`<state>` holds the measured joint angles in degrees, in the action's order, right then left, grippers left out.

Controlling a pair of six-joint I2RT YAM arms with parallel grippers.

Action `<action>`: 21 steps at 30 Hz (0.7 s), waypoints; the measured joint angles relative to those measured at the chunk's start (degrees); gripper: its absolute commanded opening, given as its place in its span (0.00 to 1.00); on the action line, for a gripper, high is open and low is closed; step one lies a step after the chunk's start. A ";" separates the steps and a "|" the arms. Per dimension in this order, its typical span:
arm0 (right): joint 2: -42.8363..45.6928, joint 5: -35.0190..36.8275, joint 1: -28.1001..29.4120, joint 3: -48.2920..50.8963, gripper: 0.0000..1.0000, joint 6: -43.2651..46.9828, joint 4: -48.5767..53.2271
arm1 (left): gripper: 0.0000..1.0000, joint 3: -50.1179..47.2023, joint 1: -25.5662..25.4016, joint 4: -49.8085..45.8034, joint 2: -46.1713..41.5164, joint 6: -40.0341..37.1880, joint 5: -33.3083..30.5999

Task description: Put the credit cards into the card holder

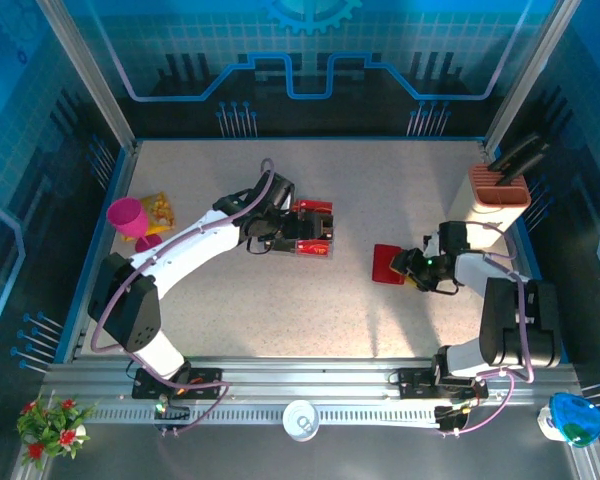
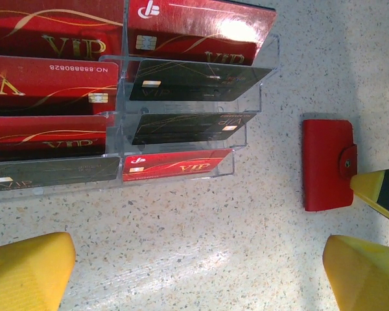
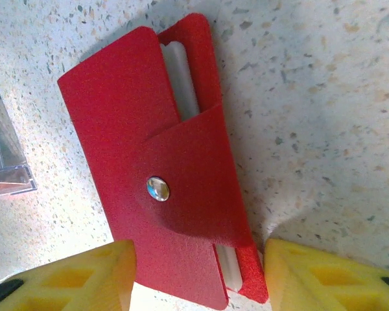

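The card holder [image 3: 155, 162] is a red case, folded shut with a metal snap, lying flat on the speckled table [image 3: 324, 97]. My right gripper [image 3: 200, 272] stands over its near end with one yellow finger at each long edge; I cannot tell whether they touch it. From above, the card holder [image 1: 388, 264] lies just left of the right gripper [image 1: 410, 268]. Several red and black credit cards [image 2: 181, 165] stand in a clear tray [image 2: 259, 97]. My left gripper [image 2: 198, 259] is wide open above the tray, holding nothing. The card holder [image 2: 324, 165] lies to the tray's right.
The clear tray [image 1: 310, 232] sits mid-table under the left gripper [image 1: 280, 225]. A beige slotted block [image 1: 498, 195] stands at the back right. A pink cup [image 1: 128, 215] and a yellow packet [image 1: 158, 207] lie at the left edge. Blue walls enclose the table.
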<state>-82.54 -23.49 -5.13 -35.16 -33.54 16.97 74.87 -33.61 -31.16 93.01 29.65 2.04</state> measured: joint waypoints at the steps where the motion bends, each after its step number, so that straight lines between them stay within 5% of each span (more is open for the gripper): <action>1: -0.11 0.02 0.00 0.00 0.55 -0.09 -0.04 | 0.99 0.00 0.00 -0.02 0.07 -0.04 0.00; 21: 1.07 1.01 0.22 0.68 0.55 -0.02 0.48 | 0.99 1.29 0.00 -0.17 1.57 -0.22 0.48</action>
<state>-81.47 -22.48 -4.91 -34.48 -33.56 17.45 76.16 -33.61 -31.33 94.59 29.43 2.52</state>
